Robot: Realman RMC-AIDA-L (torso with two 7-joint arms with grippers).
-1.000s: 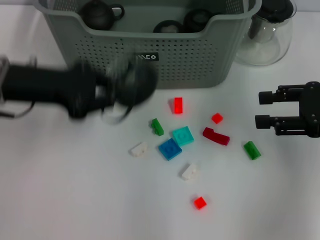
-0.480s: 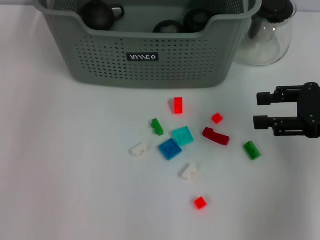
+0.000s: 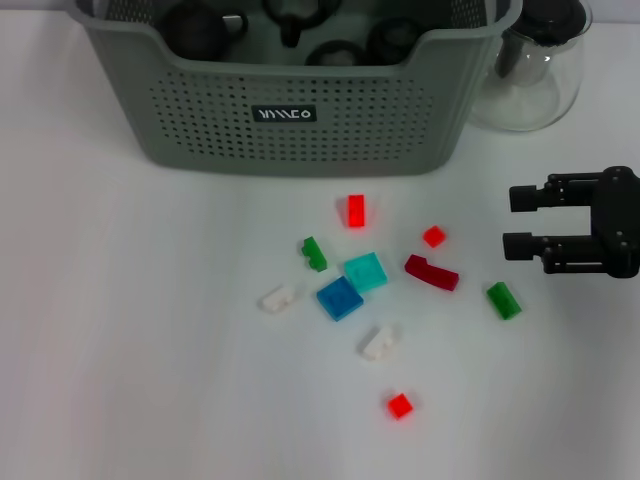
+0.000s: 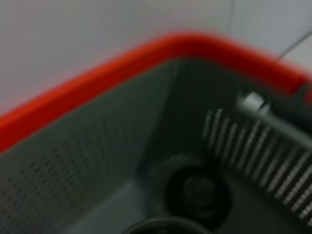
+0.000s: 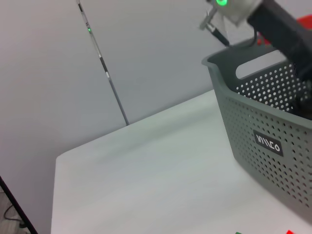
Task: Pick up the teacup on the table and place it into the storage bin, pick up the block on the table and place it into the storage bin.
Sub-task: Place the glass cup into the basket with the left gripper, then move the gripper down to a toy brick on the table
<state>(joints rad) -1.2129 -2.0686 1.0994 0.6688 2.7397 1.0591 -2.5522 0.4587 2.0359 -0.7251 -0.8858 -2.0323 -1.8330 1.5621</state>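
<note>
The grey-green storage bin (image 3: 300,110) stands at the back of the table and also shows in the right wrist view (image 5: 263,136). Several dark teacups lie inside it (image 3: 337,52); one shows in the left wrist view (image 4: 197,192). A dark shape (image 3: 295,18) hangs over the bin's inside at the top edge; I cannot tell gripper from cup there. The left arm (image 5: 282,29) reaches down into the bin. Several small blocks lie in front of the bin, among them a red one (image 3: 355,210), a blue one (image 3: 340,297) and a green one (image 3: 503,300). My right gripper (image 3: 518,220) is open and empty, right of the blocks.
A clear glass pitcher with a black lid (image 3: 530,70) stands right of the bin. A green block lies nearest the right gripper. White table surface (image 3: 130,350) spreads to the left and front.
The left arm, which crossed in front of the bin with a dark thing, left the table area; a dark shape now shows over the bin. The right gripper crept slightly left.
</note>
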